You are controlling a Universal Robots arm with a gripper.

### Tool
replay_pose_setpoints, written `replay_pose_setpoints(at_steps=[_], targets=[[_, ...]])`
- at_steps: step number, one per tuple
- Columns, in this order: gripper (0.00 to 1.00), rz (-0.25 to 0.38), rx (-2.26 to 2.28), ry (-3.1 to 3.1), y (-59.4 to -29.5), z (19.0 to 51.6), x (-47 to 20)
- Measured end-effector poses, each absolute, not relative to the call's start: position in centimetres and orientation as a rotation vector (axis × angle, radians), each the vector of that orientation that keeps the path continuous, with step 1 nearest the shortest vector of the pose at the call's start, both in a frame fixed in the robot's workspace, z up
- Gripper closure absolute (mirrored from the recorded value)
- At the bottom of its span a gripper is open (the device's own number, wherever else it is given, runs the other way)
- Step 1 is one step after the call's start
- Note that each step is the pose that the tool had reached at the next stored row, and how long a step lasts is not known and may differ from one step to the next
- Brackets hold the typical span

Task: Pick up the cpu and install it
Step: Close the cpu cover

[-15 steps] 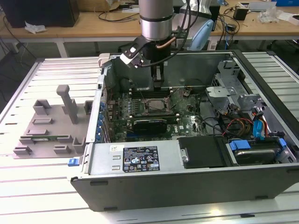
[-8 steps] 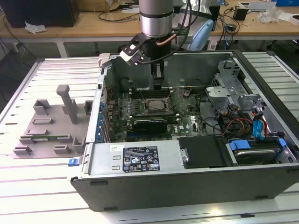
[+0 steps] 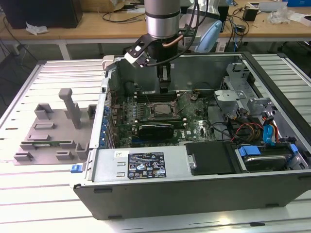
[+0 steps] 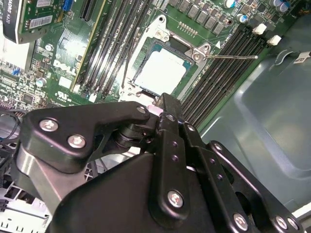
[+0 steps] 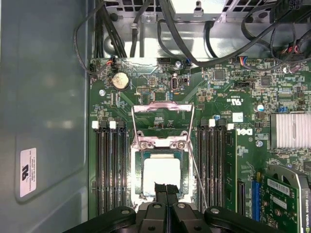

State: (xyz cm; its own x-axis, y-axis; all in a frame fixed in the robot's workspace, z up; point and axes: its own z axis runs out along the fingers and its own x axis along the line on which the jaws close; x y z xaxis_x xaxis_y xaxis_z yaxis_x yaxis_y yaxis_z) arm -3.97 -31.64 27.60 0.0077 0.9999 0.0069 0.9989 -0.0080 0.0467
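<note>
The cpu (image 5: 162,175) lies flat in the motherboard socket (image 5: 137,158), its silver top bright; it also shows in the second wrist view (image 4: 163,73). The socket's metal load plate (image 5: 163,110) stands flipped open beside it. My gripper (image 5: 165,188) hovers just above the cpu's edge, fingers pressed together with nothing between them. In the exterior view the gripper (image 3: 164,88) hangs inside the open computer case, a little above the socket (image 3: 160,109).
Memory slots (image 5: 109,170) flank the socket on both sides, and a thin retention lever (image 5: 198,172) runs alongside it. Cables (image 3: 245,128) and a drive cage (image 3: 238,94) fill the case on the exterior view's right. A grey fixture tray (image 3: 51,131) sits outside the case on its left.
</note>
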Motion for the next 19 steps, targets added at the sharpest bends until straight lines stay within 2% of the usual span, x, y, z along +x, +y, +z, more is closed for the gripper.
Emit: replay_pose_setpoints(at_steps=[12,19], targets=[[0.89,0.059,2.209,2.193,-31.6,28.4,-3.9],[0.89,0.058,2.210,2.193,-31.6,28.4,-1.4]])
